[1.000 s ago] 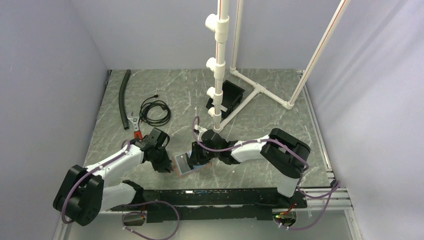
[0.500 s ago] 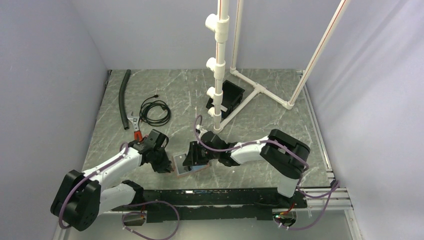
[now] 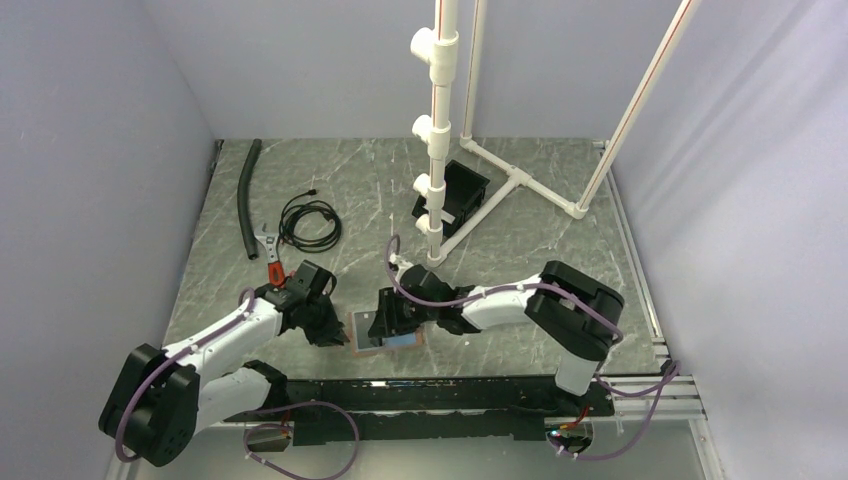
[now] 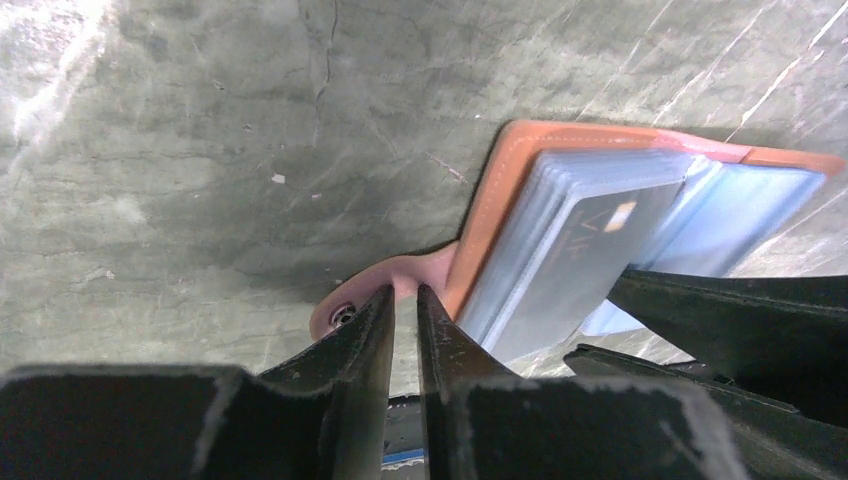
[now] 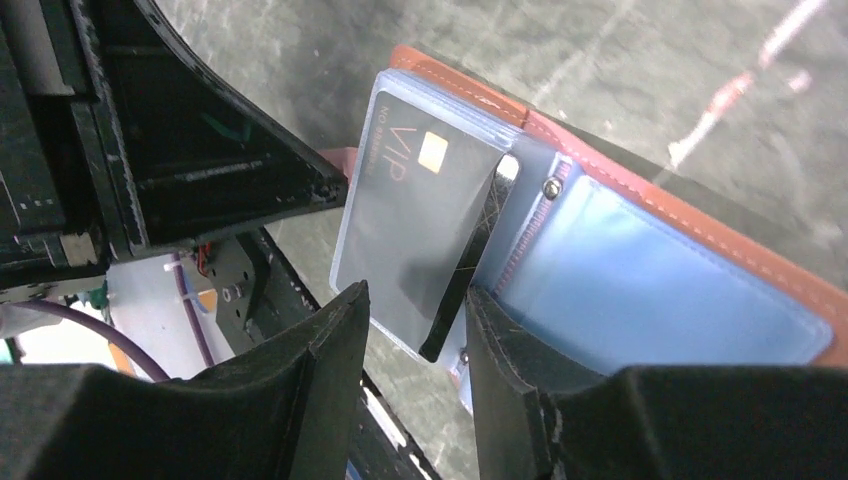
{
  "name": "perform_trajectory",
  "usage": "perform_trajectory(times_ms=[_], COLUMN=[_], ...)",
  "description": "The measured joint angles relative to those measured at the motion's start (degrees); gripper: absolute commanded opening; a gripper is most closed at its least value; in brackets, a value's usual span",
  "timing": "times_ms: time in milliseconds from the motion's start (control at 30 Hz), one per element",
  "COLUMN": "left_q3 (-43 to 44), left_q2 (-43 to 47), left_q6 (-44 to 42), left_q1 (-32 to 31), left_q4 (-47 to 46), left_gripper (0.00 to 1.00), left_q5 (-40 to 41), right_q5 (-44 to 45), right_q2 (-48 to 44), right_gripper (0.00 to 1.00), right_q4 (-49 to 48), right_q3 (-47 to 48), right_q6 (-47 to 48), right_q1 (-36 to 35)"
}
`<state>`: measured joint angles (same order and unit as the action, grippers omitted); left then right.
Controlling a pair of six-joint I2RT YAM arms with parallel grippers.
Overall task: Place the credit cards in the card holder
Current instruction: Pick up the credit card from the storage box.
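The left gripper [image 4: 405,297] seems pinched on the card holder's [image 4: 505,170] snap tab [image 4: 358,297], while the right gripper [image 5: 415,297], jaws apart, straddles a grey card [image 5: 415,210].

My table [image 3: 530,255] is grey and marbled. Along its far left lie a black hose [image 3: 244,200], a coiled black cable [image 3: 310,222] and a red-handled tool [image 3: 271,256]. A black box [image 3: 464,188] and a white pipe frame [image 3: 515,180] stand further right at the far side. The card holder [image 3: 362,332] lies open near the near edge, about the middle.
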<state>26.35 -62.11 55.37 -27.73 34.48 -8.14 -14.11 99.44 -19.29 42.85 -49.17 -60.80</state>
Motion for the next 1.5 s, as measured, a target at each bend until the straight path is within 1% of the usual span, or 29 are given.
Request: perform_trajectory(times_ms=[67, 200, 300, 367, 400, 433, 467, 567, 633, 700, 767, 833, 867, 933, 1000, 1067, 1133, 1200, 1333, 1500], left_q3=[0.0, -0.1, -0.1, -0.1, -0.1, -0.1, 0.0, 0.2, 0.5, 1.0, 1.6, 2.1, 2.4, 3.4, 5.0, 6.9, 8.8, 10.0, 10.6, 10.6], left_q2=[0.0, 0.4, 1.3, 2.5, 3.2, 4.2, 4.9, 6.7, 6.9, 6.9, 7.4, 8.9, 9.9, 11.5, 12.2, 12.1, 12.0, 12.0, 12.0, 12.0], left_q6=[0.0, 0.1, 0.2, 0.5, 0.7, 0.9, 1.0, 1.1, 1.1, 1.0, 0.9, 0.7, 0.7, 0.5, -0.1, -0.7, -1.6, -2.2, -3.2, -3.8], left_q1=[0.0, 0.1, 0.0, -0.1, -0.1, -0.1, -0.1, 0.0, 0.1, 0.2, 0.2, 0.2, 0.2, 0.2, 0.3, 0.3, 0.4, 0.4, 0.5, 0.5], left_q4=[0.0, 0.5, 1.0, 2.1, 2.7, 3.5, 4.0, 5.5, 6.2, 7.2, 8.2, 8.6, 8.7, 9.1, 9.8, 10.4, 10.8, 11.0, 11.3, 11.7], left_gripper=[0.20, 0.23, 0.32, 0.35, 0.37, 0.38, 0.39, 0.40, 0.44, 0.50, 0.57, 0.63, 0.65, 0.68, 0.69, 0.70, 0.70, 0.70, 0.74, 0.76], left_q5=[-0.1, 0.0, 0.4, 1.2, 1.7, 2.5, 3.1, 4.5, 5.0, 5.2, 5.4, 5.4, 5.4, 5.4, 5.2, 5.0, 5.0, 4.9, 4.3, 2.8], right_q5=[-1.2, -1.1, 1.5, 4.0, 5.4, 6.4, 7.3, 9.4, 10.7, 13.6, 18.4, 23.3, 25.3, 27.7, 26.9, 24.7, 20.7, 14.6, 3.9, -8.5], right_q2=[1.7, 3.3, 2.2, -0.1, -1.7, -3.7, -5.7, -14.2, -19.6, -26.8, -35.1, -44.1, -48.7, -54.6, -56.7, -54.0, -47.7, -37.9, -20.4, -9.5], right_gripper=[0.45, 0.55, 0.62, 0.66, 0.74, 0.93, 0.99, 1.00, 0.99, 0.98, 0.97, 0.97, 0.97, 0.97, 0.97, 0.99, 0.95, 0.94, 0.94, 0.91], right_q4=[0.3, 2.7, 6.8, 10.5, 12.1, 13.3, 14.0, 16.2, 17.1, 19.0, 22.1, 25.7, 27.4, 30.1, 31.4, 32.0, 33.3, 34.4, 34.8, 35.1], right_q3=[2.0, 5.7, 6.7, 6.7, 6.3, 5.7, 5.0, 2.3, 1.0, -0.7, -2.5, -4.5, -5.5, -6.7, -6.8, -6.3, -4.1, 1.4, 13.9, 24.8], right_q6=[0.5, 1.8, 3.7, 5.3, 6.1, 6.8, 7.2, 9.8, 11.1, 12.8, 13.7, 13.8, 13.8, 14.0, 15.0, 16.3, 17.9, 20.2, 25.2, 32.2], right_q1=[0.0, -0.1, -1.0, -1.9, -2.3, -2.6, -2.9, -3.6, -3.7, -3.4, -2.4, 1.0, 4.8, 15.4, 29.0, 40.5, 46.9, 51.2, 53.7, 53.7])
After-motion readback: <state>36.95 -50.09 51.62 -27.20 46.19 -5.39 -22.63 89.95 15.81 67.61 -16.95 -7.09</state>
